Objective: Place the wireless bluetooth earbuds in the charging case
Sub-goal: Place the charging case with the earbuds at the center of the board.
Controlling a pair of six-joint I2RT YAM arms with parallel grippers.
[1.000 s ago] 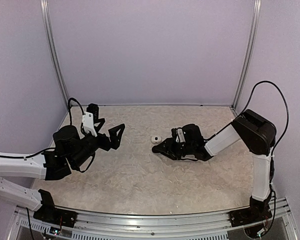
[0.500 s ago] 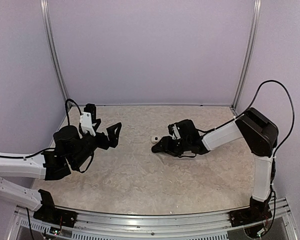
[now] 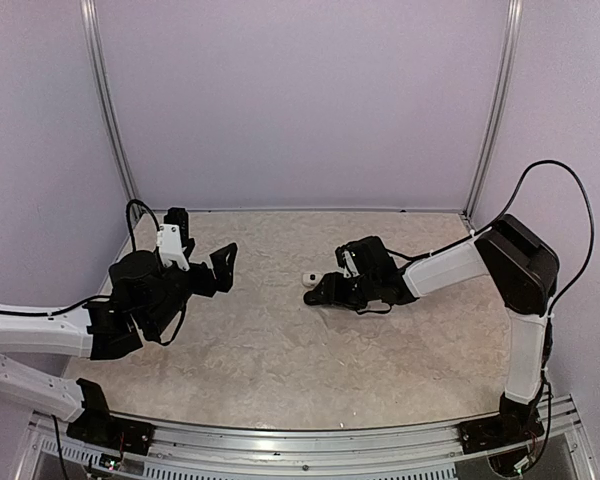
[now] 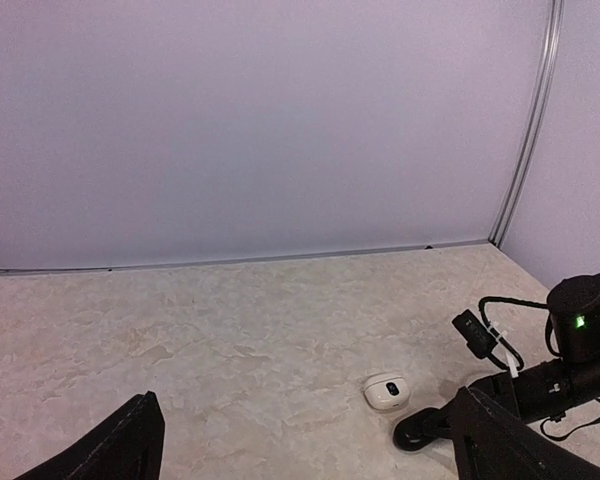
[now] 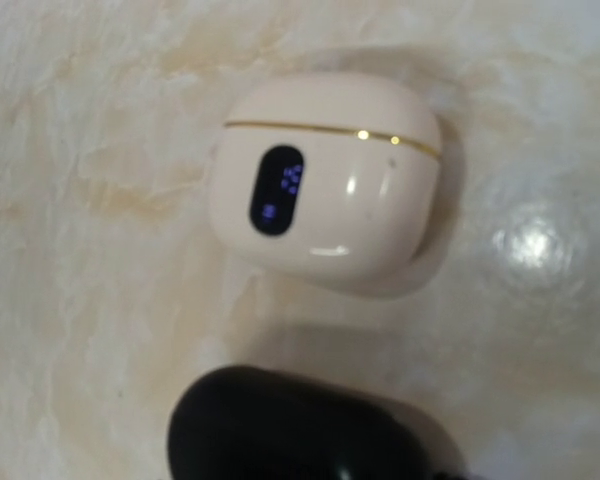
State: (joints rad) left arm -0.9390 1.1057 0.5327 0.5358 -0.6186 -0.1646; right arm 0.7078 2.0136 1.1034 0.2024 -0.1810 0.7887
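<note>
A cream pebble-shaped charging case (image 3: pixel 308 277) lies shut on the table, with a gold seam and a blue-lit display (image 5: pixel 325 180); it also shows in the left wrist view (image 4: pixel 385 391). My right gripper (image 3: pixel 317 292) rests low on the table just in front of it, apart from it. A glossy black pebble-shaped case (image 5: pixel 300 430) sits at its tip, and the jaws appear shut on it. No earbuds are in view. My left gripper (image 3: pixel 218 264) is open and empty, raised well to the left of the case, its fingers (image 4: pixel 130 450) wide apart.
The marbled tabletop (image 3: pixel 280 350) is walled by pale lilac panels on three sides, with metal posts (image 3: pixel 108 110) in the back corners. The right arm's cable (image 4: pixel 495 335) loops above its elbow.
My right gripper has turned a little, staying beside the cream case. My left gripper has drawn a little left and back. The cream case has not moved.
</note>
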